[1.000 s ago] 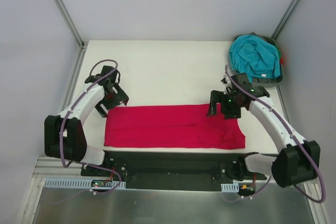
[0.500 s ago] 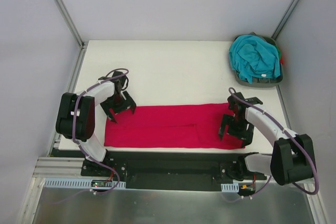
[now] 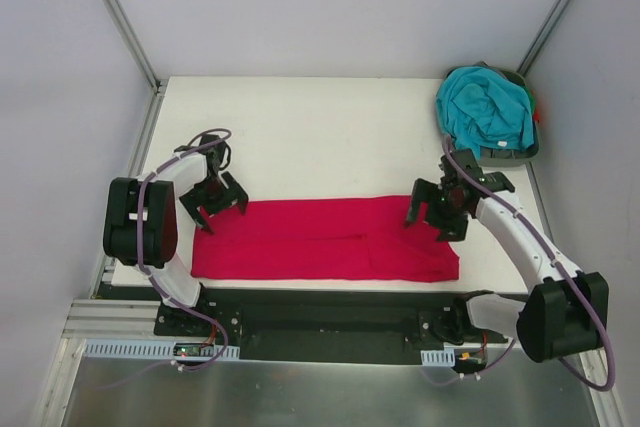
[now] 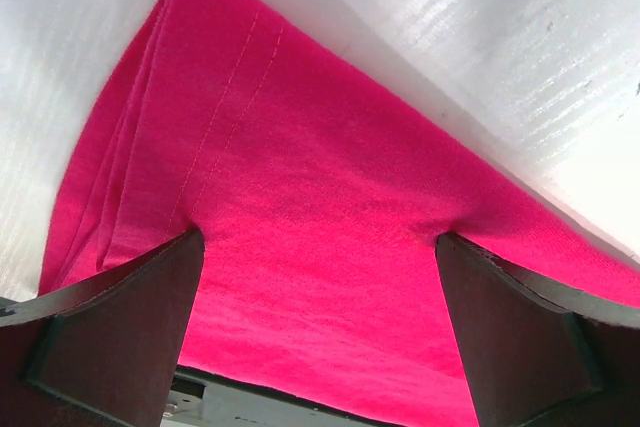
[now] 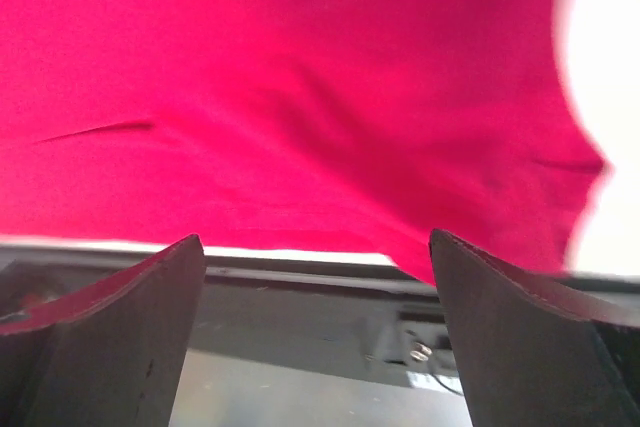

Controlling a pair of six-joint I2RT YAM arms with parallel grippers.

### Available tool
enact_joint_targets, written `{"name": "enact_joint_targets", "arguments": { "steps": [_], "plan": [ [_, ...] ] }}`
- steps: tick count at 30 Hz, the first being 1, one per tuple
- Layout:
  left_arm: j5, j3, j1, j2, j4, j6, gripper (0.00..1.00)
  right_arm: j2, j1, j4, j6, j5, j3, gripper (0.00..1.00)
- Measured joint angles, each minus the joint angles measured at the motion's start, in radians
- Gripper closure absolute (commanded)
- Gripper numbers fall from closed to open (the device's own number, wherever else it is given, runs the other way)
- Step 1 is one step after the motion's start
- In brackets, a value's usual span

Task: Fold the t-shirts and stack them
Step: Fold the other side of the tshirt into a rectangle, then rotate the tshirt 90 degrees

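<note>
The crimson-red t-shirt (image 3: pixel 325 240) lies folded into a long strip along the near edge of the white table (image 3: pixel 320 132). My left gripper (image 3: pixel 213 205) is open over the strip's far left corner. In the left wrist view its spread fingers (image 4: pixel 120 317) rest on the red cloth (image 4: pixel 330 167). My right gripper (image 3: pixel 435 213) is open over the strip's far right end. In the right wrist view the red cloth (image 5: pixel 300 67) lies beyond the spread fingers (image 5: pixel 510 327). The teal t-shirt (image 3: pixel 487 107) sits bunched in the tray.
The dark grey-green tray (image 3: pixel 500 156) stands at the table's far right corner. The black mounting rail (image 3: pixel 320 312) runs along the near edge, just below the red strip. Grey walls close in the left, right and back sides.
The right gripper moved from the strip's near right part back up to its far right edge. The left gripper shifted slightly left. The strip's right end drew in and the cloth slid a little left.
</note>
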Motion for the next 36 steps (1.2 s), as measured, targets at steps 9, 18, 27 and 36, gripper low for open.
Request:
{"name": "enact_joint_targets", "arguments": {
  "steps": [9, 18, 27, 36],
  "plan": [
    [-0.012, 0.000, 0.010, -0.006, -0.003, 0.000, 0.01, 0.141, 0.021, 0.203, -0.010, -0.332, -0.113, 0.04],
    [-0.033, 0.001, 0.023, -0.009, -0.018, 0.000, 0.01, 0.408, 0.006, 0.148, -0.037, -0.232, -0.024, 0.04],
    [-0.054, 0.001, 0.036, -0.037, -0.051, -0.026, 0.01, 0.877, -0.029, 0.108, -0.121, -0.179, 0.649, 0.04],
    [-0.047, -0.004, -0.092, -0.088, -0.060, -0.088, 0.01, 1.324, -0.037, 0.003, -0.174, -0.305, 1.401, 0.04]
  ]
}}
